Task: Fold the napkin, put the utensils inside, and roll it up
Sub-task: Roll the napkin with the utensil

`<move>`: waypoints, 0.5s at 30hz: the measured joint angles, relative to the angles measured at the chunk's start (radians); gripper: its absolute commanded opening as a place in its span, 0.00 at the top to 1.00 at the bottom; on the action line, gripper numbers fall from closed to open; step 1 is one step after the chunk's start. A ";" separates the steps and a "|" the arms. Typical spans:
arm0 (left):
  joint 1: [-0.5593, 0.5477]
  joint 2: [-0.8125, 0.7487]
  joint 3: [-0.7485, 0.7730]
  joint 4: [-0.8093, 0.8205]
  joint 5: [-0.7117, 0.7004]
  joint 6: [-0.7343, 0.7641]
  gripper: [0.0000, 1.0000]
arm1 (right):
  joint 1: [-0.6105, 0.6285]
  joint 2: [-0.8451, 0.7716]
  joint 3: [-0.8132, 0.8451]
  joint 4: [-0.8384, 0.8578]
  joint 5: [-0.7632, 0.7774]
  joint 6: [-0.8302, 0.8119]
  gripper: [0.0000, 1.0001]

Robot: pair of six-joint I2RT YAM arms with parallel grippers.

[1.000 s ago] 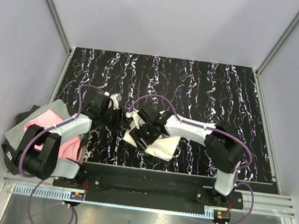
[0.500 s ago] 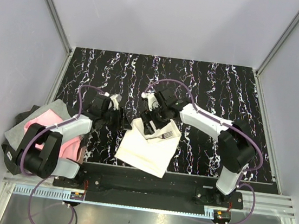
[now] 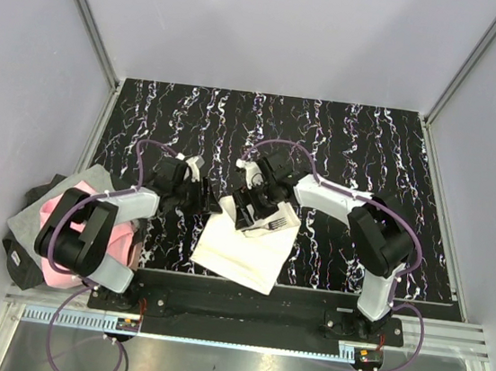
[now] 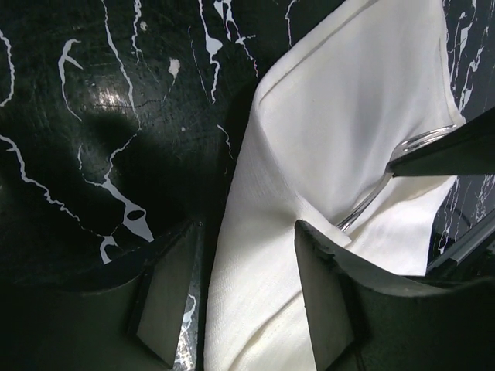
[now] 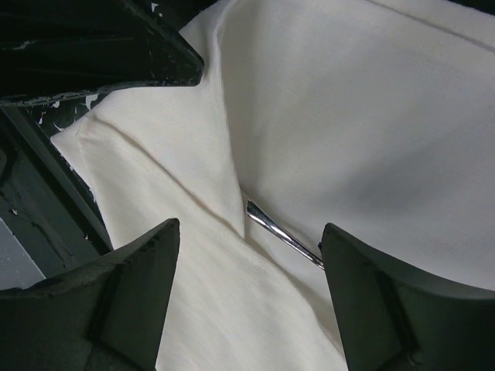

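The cream napkin [image 3: 235, 252] lies folded on the black marbled table [image 3: 344, 143], near the front edge. A silver fork [image 3: 272, 226] rests at its far right corner, its handle [image 5: 282, 230] coming out from under a fold. My right gripper [image 3: 250, 208] hovers open just above the napkin [image 5: 371, 100], jaws either side of the handle and touching nothing. My left gripper [image 3: 205, 200] is open at the napkin's far left corner, its fingers [image 4: 166, 294] straddling the cloth's edge [image 4: 255, 255]. In the left wrist view the fork [image 4: 371, 197] runs under the right gripper's dark finger [image 4: 456, 151].
A pink and grey cloth [image 3: 64, 208] lies bunched at the table's left edge beside the left arm's base. Grey walls close in the table on three sides. The black mounting rail [image 3: 243, 303] runs along the front edge just below the napkin.
The napkin, bunched under the right gripper a second ago, now lies spread flat with the fork on it. The right gripper has let go and drawn back; both grippers have opened wider.
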 measured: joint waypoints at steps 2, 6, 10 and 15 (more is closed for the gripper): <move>0.000 0.011 0.000 0.022 0.000 -0.007 0.46 | 0.000 0.000 -0.018 0.005 -0.013 0.013 0.18; 0.000 0.030 0.000 0.068 0.001 -0.019 0.51 | 0.000 0.000 -0.055 0.021 -0.028 0.033 0.18; 0.000 0.050 0.000 0.113 0.006 -0.036 0.63 | 0.000 0.000 -0.079 0.026 -0.038 0.043 0.18; 0.000 0.077 0.000 0.161 0.018 -0.059 0.76 | 0.000 -0.001 -0.087 0.040 -0.041 0.063 0.19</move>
